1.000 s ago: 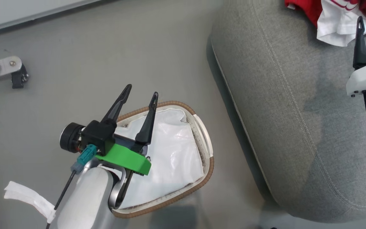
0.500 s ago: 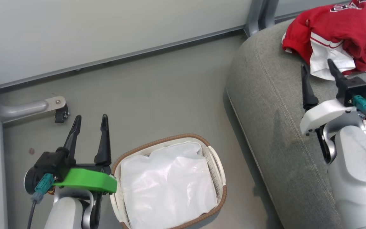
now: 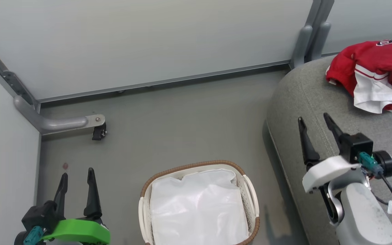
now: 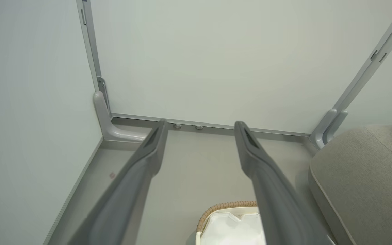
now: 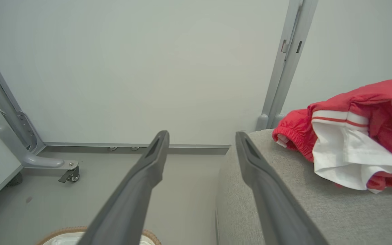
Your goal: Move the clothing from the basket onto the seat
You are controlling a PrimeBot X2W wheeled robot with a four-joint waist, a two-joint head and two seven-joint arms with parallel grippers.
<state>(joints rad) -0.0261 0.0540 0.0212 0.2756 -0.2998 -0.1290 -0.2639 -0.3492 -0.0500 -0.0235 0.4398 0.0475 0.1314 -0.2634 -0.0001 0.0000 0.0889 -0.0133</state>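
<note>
**Q:** How do the jaws stand?

**A:** Both pairs are spread wide and hold nothing. The left gripper (image 3: pixel 77 173) sits at the lower left of the head view. Its two dark fingers point up over the grey floor (image 3: pixel 182 119), just left of the basket (image 3: pixel 196 165). The right gripper (image 3: pixel 313 117) is at the right, and its fingers are seen against the left edge of the seat (image 3: pixel 305 88).

**Q:** Where is the clothing?

**A:** The clothing (image 3: pixel 373 64) lies on the seat in a crumpled red heap with white trim and a white fold hanging out. It is past the right gripper's fingertips and not touching them. There is black lettering along its top, too small to read.

**Q:** And the basket?

**A:** It stands on the floor between the two grippers, beside the seat. A plain white sheet (image 3: pixel 199 211) lines it.

**Q:** What surrounds them?

**A:** Pale wall panels (image 3: pixel 148 41) in grey metal framing. A grey bracket with a small black caster (image 3: pixel 99 131) rests on the floor at the left.
</note>
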